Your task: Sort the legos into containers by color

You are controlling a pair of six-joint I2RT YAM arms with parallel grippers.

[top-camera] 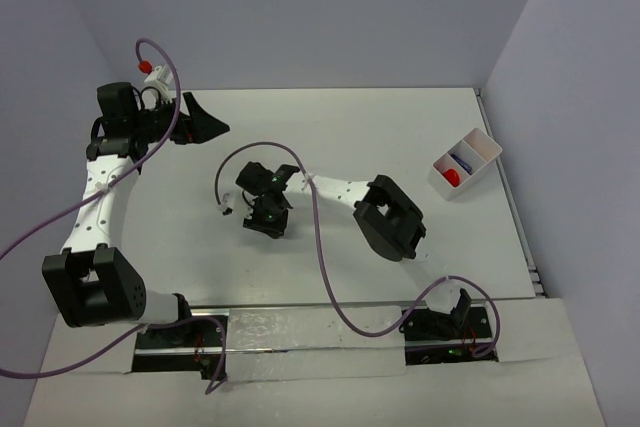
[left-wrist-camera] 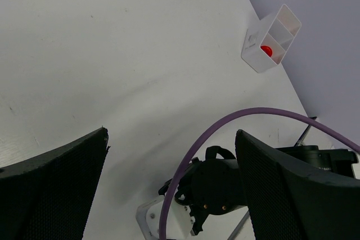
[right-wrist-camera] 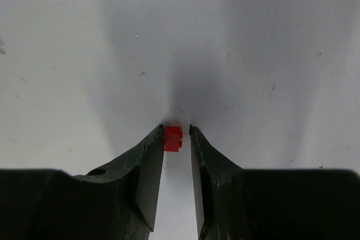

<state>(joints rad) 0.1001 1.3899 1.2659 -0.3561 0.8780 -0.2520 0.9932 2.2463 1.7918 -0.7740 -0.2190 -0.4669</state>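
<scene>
Right jaws around tiny red lego point(right-wrist-camera: 173, 137)

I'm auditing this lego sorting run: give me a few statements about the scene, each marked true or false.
1. A small red lego brick sits between the fingers of the right hand. True.
2. The left hand grips a brick. False: it is wide open and empty.
3. The white divided plastic tub stands by the left edge of the table. False: it stands by the right edge.
4. A red piece lies in the tub's end compartment nearest the arms. True.
</scene>
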